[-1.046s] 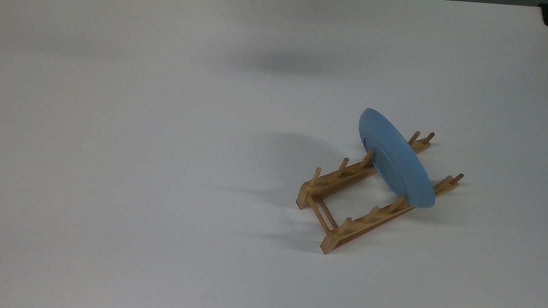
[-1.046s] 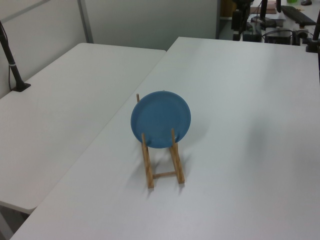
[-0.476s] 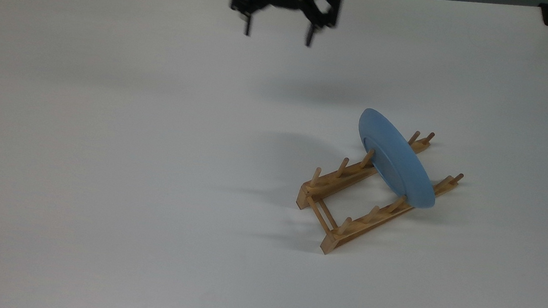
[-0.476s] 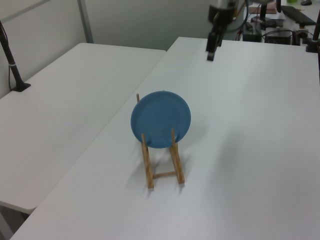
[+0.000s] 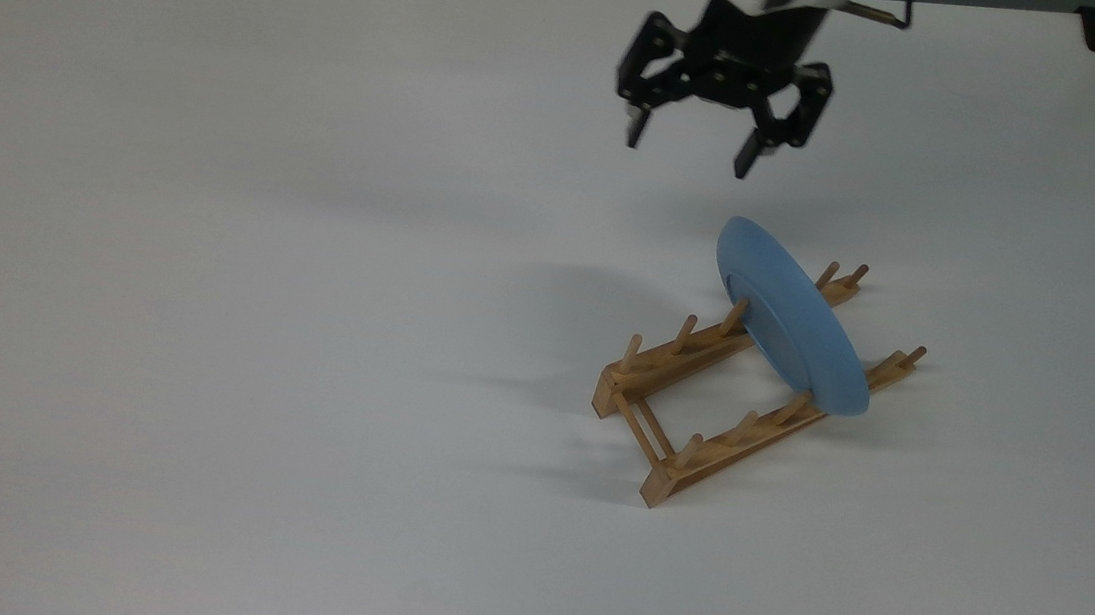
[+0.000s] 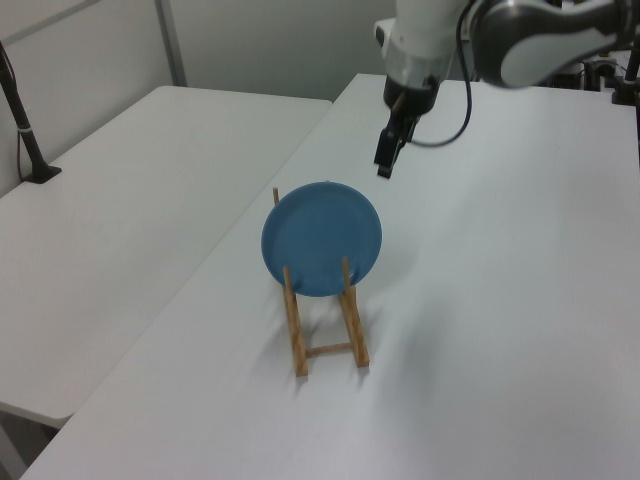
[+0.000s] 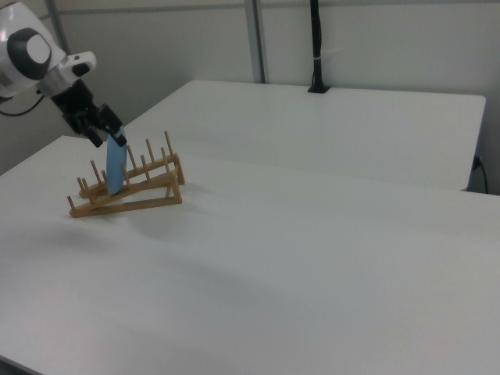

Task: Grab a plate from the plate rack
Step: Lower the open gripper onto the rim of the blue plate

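Note:
A round light-blue plate (image 5: 791,321) (image 6: 322,238) (image 7: 116,168) stands on edge between the pegs of a light-brown wooden plate rack (image 5: 730,397) (image 6: 325,330) (image 7: 129,190). My gripper (image 5: 688,158) (image 6: 386,160) (image 7: 108,137) hangs open in the air above and behind the plate, apart from it, with nothing between its black fingers. In the top view the gripper is up and to the left of the plate's upper edge. In the right view it sits just above the plate's top.
The rack stands on a wide white table (image 5: 255,320). A second white table (image 6: 120,200) adjoins it at the left view's left. A black post (image 7: 316,47) stands at the far table edge in the right view.
The arm has come in from the top view's upper edge, moving right and down toward the plate. The plate and rack have not moved.

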Action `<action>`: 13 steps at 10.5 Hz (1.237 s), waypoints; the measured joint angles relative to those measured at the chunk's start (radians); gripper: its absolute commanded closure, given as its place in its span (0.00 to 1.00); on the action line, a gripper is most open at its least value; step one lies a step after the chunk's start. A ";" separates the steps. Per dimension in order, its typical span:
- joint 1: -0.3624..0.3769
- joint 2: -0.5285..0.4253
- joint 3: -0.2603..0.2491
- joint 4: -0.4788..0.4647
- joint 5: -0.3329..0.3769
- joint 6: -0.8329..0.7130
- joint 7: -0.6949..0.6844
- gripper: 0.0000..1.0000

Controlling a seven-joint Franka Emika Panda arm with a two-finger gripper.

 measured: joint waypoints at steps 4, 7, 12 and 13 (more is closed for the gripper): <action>0.080 0.089 0.000 0.012 -0.156 0.079 0.214 0.51; 0.087 0.136 0.000 0.046 -0.188 0.083 0.245 0.54; 0.130 0.137 0.000 0.056 -0.221 0.083 0.268 0.54; 0.140 0.137 0.000 0.056 -0.268 0.083 0.308 0.54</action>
